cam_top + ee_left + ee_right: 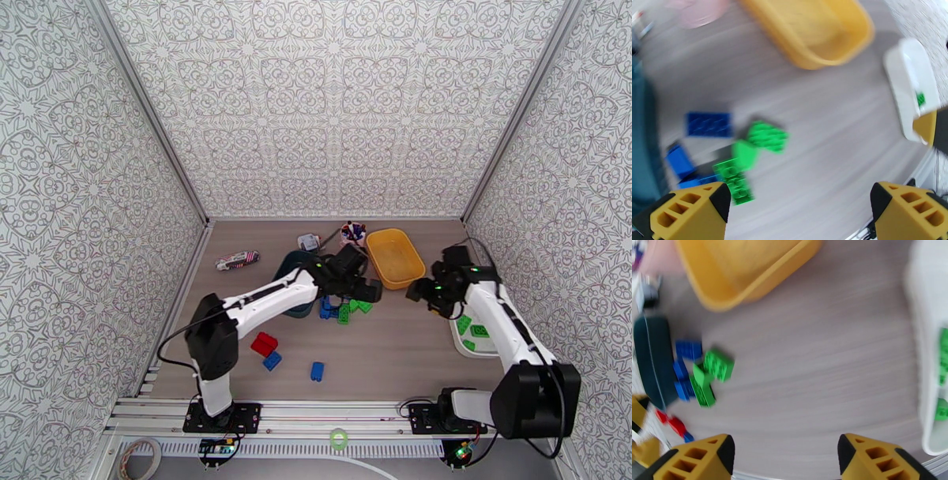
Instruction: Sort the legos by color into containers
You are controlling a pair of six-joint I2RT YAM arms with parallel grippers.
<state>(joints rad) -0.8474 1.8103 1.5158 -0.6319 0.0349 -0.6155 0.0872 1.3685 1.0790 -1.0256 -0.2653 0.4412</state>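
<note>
A cluster of blue and green legos [341, 309] lies mid-table beside the dark teal tray [294, 264]. My left gripper [362, 290] hovers open just over that cluster; in the left wrist view its fingertips [691, 213] stand wide apart around bare table, with green legos [768, 136] and blue legos [709, 124] ahead. My right gripper [423, 292] is open and holds nothing, between the yellow tray [395, 256] and the white tray [474, 347]. Green legos [942, 409] lie in the white tray [924, 338]. A red lego [265, 344] and two blue ones [272, 361] lie nearer the bases.
A striped packet [237, 260] lies at the back left. A pink cup of pens [353, 232] and a small grey-white object [308, 241] stand at the back wall. Patterned walls close the table on three sides.
</note>
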